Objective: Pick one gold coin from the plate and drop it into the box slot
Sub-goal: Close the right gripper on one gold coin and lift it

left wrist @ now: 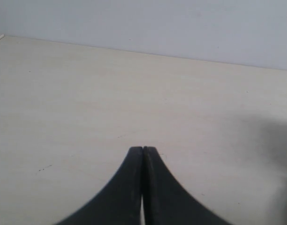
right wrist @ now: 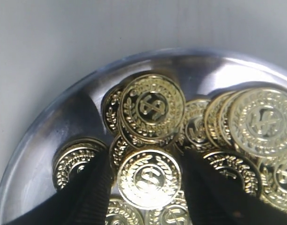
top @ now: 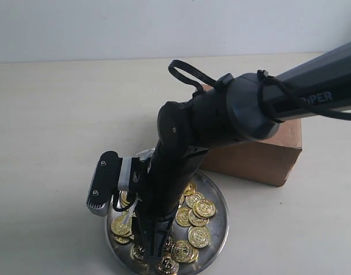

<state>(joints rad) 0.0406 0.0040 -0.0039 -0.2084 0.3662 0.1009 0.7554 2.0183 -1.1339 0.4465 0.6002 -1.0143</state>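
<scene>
The round silver plate (top: 225, 217) sits at the front of the table with several gold coins (top: 199, 236) heaped in it. My right gripper (top: 151, 244) reaches down into the heap. In the right wrist view it (right wrist: 148, 161) is open, its two dark fingers (right wrist: 99, 187) straddling one flat-lying gold coin (right wrist: 149, 180) and standing close to its edges above the plate (right wrist: 73, 117). The brown cardboard box (top: 261, 160) stands behind the plate; the arm hides its slot. My left gripper (left wrist: 143, 149) is shut on nothing, over bare table.
The right arm (top: 221, 120) crosses over the box and the back of the plate. Its wrist camera housing (top: 101, 183) juts out left of the plate. A pale tabletop (top: 55, 114) stretches to the left and a white wall (top: 106, 23) runs behind it.
</scene>
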